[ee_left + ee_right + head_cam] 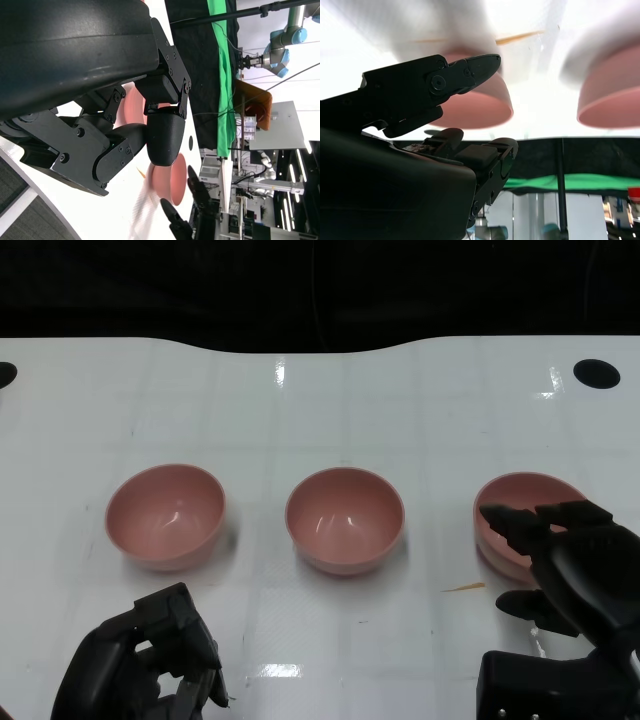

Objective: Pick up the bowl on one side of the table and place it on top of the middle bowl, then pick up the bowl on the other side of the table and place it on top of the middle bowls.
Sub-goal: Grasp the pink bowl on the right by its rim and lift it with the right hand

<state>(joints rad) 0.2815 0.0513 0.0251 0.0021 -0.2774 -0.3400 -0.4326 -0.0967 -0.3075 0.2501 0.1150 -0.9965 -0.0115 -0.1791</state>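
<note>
Nearest the robot, the left hand (150,660) sits low at the table's near edge with fingers curled in on nothing, bare white table (330,410) between it and the left bowl (166,515), while the right hand (565,565) reaches with fingers spread over the near rim of the right bowl (520,502), holding nothing. The middle bowl (345,519) stands apart from both neighbours, with open tabletop beyond up to the dark far edge; the right wrist view shows the fingers (470,70) just short of the bowl's wall
</note>
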